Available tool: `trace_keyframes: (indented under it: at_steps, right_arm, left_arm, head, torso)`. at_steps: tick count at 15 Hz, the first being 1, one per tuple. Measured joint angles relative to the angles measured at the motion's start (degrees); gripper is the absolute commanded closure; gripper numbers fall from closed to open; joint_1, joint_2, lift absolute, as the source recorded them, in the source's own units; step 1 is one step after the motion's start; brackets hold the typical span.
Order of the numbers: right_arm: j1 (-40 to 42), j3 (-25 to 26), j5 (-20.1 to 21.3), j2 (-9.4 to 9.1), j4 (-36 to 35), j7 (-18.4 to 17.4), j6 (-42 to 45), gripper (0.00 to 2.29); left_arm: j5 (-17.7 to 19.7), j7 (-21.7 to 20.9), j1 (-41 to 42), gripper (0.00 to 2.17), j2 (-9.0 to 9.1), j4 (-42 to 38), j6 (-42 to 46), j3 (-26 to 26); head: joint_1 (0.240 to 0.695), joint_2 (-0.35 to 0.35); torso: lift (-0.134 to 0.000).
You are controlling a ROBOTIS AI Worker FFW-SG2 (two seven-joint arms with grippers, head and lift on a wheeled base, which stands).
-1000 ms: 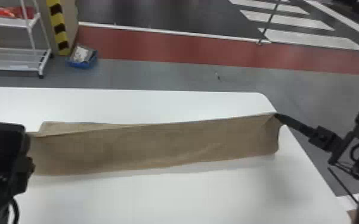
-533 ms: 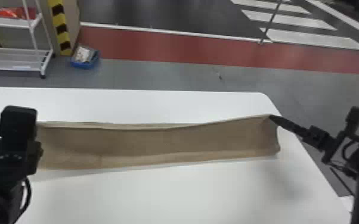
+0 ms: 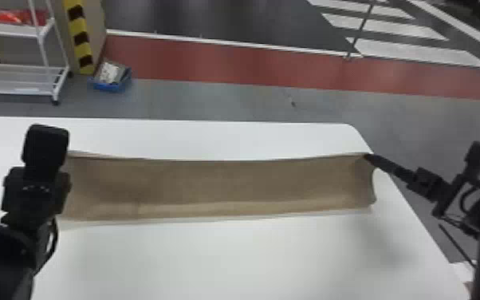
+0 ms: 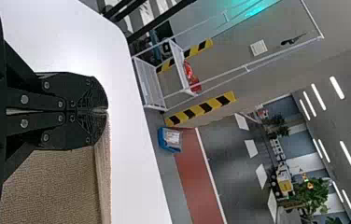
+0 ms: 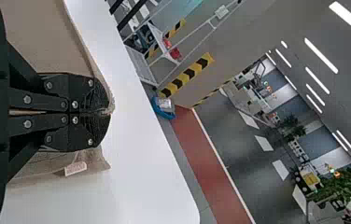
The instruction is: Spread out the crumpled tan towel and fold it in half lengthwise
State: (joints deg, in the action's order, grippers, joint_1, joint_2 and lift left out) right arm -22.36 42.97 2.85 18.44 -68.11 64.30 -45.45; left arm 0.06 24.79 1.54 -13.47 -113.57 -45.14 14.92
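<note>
Carefully, I had the tan towel (image 3: 219, 183) stretched into a long strip across the white table (image 3: 227, 259), its far edge lifted between both hands. My left gripper (image 4: 101, 110) was pinched closed on one end of that edge, and my right gripper (image 5: 106, 112) was clamped on the other, cloth showing right at the tips. I took this for the lengthwise fold, with the held edge yet to be laid down.

Slipping was my first worry: each hold was a shallow tip pinch, so pulling the arms further apart could have dragged a corner free. The far edge sagged in the middle, and too much slack on the way down would probably have left a ripple. Lowering one arm ahead of the other could have skewed the layers, and letting go too high could have dropped the edge crooked. The right end lay near the table's side edge, so any drift that way risked an overhang.

As for writing, a small pale label (image 5: 75, 168) lay by the towel's right corner, its print too small for me to read.
</note>
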Motion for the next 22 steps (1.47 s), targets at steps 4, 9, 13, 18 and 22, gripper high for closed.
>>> trace_keyframes:
  at_steps: [4, 9, 13, 18, 22]
  right_arm:
    - [-0.7, -0.6, 0.0, 0.54, 3.7, -2.6, 4.6, 1.32]
    - [-2.1, -4.7, 0.2, 0.7, 8.2, -6.8, 12.1, 0.0]
    - [-2.3, -7.0, 0.1, 0.26, 9.6, -9.3, 14.7, 0.05]
    - [-0.7, -4.0, -2.5, 0.32, 7.6, -11.0, 16.1, 0.05]
    - [2.9, -3.2, -5.6, 1.08, 3.7, -10.1, 16.1, 0.05]
  left_arm:
    - [-0.8, -0.5, -3.6, 1.72, 0.72, 6.2, 0.0, 1.3]
    - [-0.6, -1.3, -7.4, 0.67, 1.17, 13.1, 3.8, 2.9]
    - [-0.7, -1.2, -8.5, 0.01, 1.49, 15.7, 6.3, 4.1]
    - [-3.2, 0.2, -5.9, 0.04, 1.23, 12.6, 7.0, 2.8]
    - [-1.9, -1.4, -3.0, 0.04, 0.89, 9.8, 9.6, -0.1]
  head:
    - [0.695, -0.249]
    - [0.695, -0.241]
    - [0.695, -0.238]
    - [0.695, -0.249]
    - [0.695, -0.258]
  torso:
    - [-0.125]
    - [-0.125]
    - [-0.125]
    - [-0.125]
    - [-0.125]
